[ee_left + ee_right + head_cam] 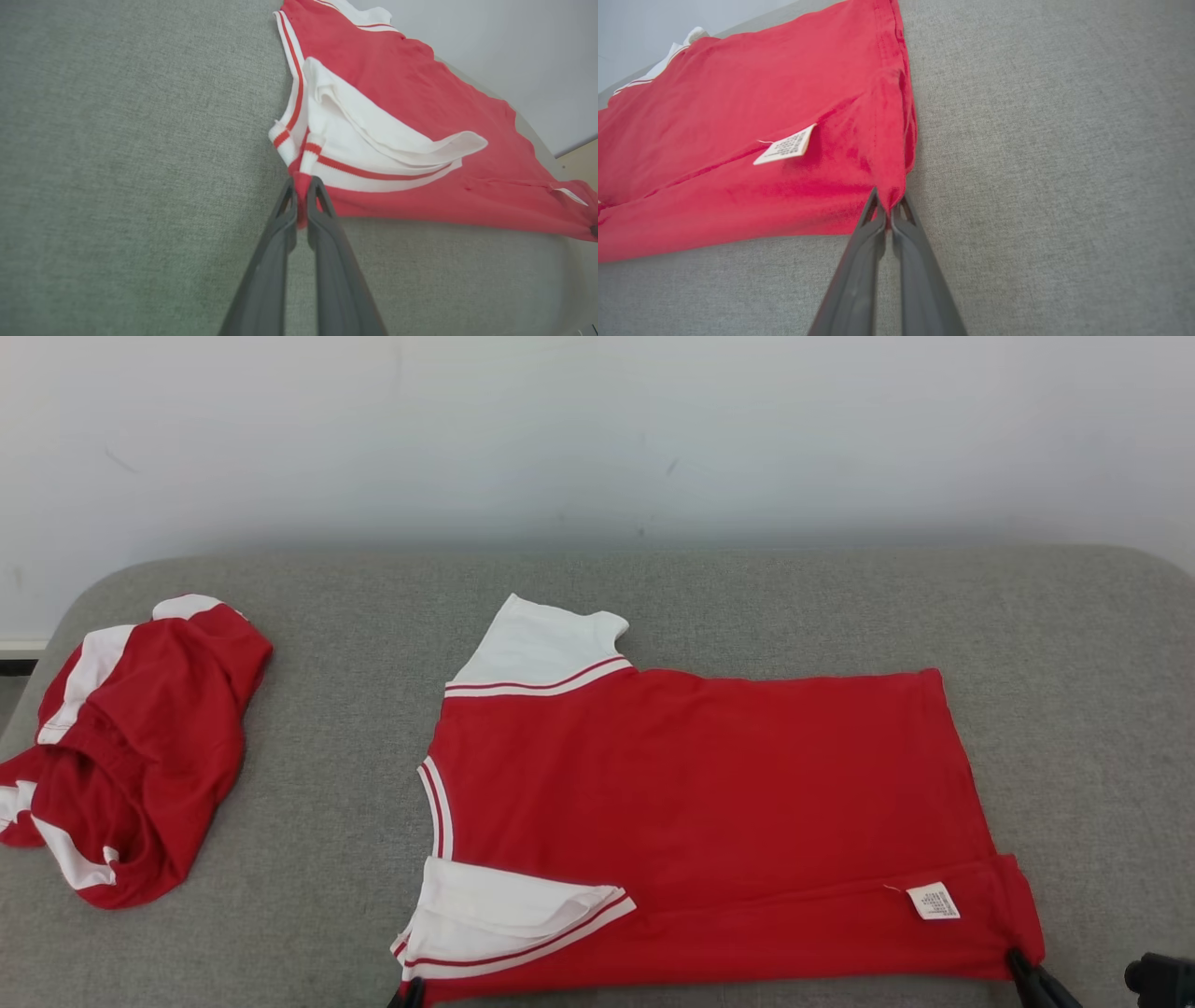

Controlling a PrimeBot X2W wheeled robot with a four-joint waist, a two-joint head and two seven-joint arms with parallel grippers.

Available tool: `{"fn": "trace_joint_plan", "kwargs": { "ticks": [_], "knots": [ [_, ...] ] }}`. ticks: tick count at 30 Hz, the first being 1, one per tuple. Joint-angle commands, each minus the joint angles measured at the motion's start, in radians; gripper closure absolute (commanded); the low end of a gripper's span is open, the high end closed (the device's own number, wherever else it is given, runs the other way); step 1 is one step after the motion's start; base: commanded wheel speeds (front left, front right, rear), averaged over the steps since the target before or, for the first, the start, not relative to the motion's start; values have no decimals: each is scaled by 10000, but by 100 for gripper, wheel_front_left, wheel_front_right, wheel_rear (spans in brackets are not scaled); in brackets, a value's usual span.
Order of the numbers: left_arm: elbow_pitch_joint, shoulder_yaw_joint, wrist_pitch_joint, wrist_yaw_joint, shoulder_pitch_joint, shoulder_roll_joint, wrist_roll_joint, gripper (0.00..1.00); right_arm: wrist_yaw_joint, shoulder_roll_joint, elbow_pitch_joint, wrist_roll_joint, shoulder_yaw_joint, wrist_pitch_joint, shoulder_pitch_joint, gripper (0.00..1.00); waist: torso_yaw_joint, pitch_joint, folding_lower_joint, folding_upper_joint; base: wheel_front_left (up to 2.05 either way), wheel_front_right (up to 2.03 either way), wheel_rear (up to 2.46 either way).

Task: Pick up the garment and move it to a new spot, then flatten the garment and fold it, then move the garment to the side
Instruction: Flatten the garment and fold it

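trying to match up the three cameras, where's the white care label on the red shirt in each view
Head view: the care label is lower right, on the near folded-over strip of the red shirt.
Left wrist view: care label at the far right edge, small.
Right wrist view: care label left of centre, sticking up.
Shared landmark: the far white sleeve, top middle in the left wrist view, top left in the right wrist view.

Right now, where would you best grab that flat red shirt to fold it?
By its two near corners, coming in low from the near edge. The red shirt lies flat on the grey cushion, so only its edges offer cloth to pinch. The left claw is shut on the sleeve-side corner, the right claw on the hem corner by the label.
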Motion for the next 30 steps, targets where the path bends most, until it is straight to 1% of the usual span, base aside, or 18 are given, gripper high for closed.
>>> {"fn": "trace_joint_plan", "kwargs": {
  "ticks": [1, 2, 3, 4, 5, 9, 12, 13, 16, 17, 19, 22, 26, 30],
  "knots": [
    [-40, -8, 35, 78, 196, 93, 12, 100, -26, 73, -113, -92, -141, 62, 239, 100, 52, -28, 1, 1, 0, 0, 0],
    [-53, -18, 22, 102, 212, 102, 50, 100, -28, 123, -197, -165, -233, 123, 356, 100, 67, -45, 1, 1, 0, 0, 0],
    [-74, -12, -30, 143, 194, 81, 114, 90, -28, 173, -271, -234, -312, 148, 454, 89, 83, -71, 1, 1, 0, 0, 0],
    [-70, 3, -71, 163, 199, 43, 131, 30, -28, 219, -345, -300, -383, 190, 523, 25, 92, -101, 1, 1, 0, 0, 0],
    [-29, 45, -127, 162, 204, 8, 173, 0, -28, 270, -437, -376, -435, 207, 596, 0, 94, -130, 1, 1, 0, 0, 0],
    [-44, 290, -303, 247, 182, -73, 480, 0, -26, 413, -885, -710, -661, 121, 648, 0, 73, -234, 1, 1, 0, 0, 0],
    [-262, 820, -371, 360, 205, -185, 660, 0, -28, 531, -1288, -1001, -858, -202, 501, 0, 32, -312, 1, 1, 0, 0, 0],
    [-570, 1381, -389, 412, 235, -293, 991, 0, -26, 676, -1555, -1188, -957, -562, 398, 0, 20, -363, 1, 1, 0, 0, 0],
    [-1107, 2327, -376, 446, 412, -482, 1747, 0, -26, 926, -1880, -1484, -1058, -1120, 264, 0, 1, -412, 1, 1, 0, 0, 0],
    [-1107, 2327, -376, 446, 412, -482, 1747, 0, -26, 926, -1880, -1484, -1058, -1120, 264, 0, 1, -412, 1, 1, 0, 0, 0],
    [-1467, 2826, -378, 461, 490, -568, 2445, 0, -26, 1098, -2044, -1716, -1089, -1502, 134, 0, -7, -439, 1, 1, 0, 0, 0],
    [-1853, 3532, -380, 354, 621, -792, 3121, 0, -28, 1347, -2203, -2086, -1159, -1941, 7, 0, 2, -478, 1, 1, 0, 0, 0],
    [-2107, 4026, -381, 346, 712, -844, 4204, 0, -26, 1612, -2343, -2489, -1209, -2292, -77, 0, 44, -535, 1, 1, 0, 0, 0],
    [-2045, 4316, -382, 170, 786, -770, 4973, 0, -28, 1776, -2353, -2728, -1191, -2417, 5, 0, 78, -570, 1, 1, 0, 0, 0]
  ]
}}
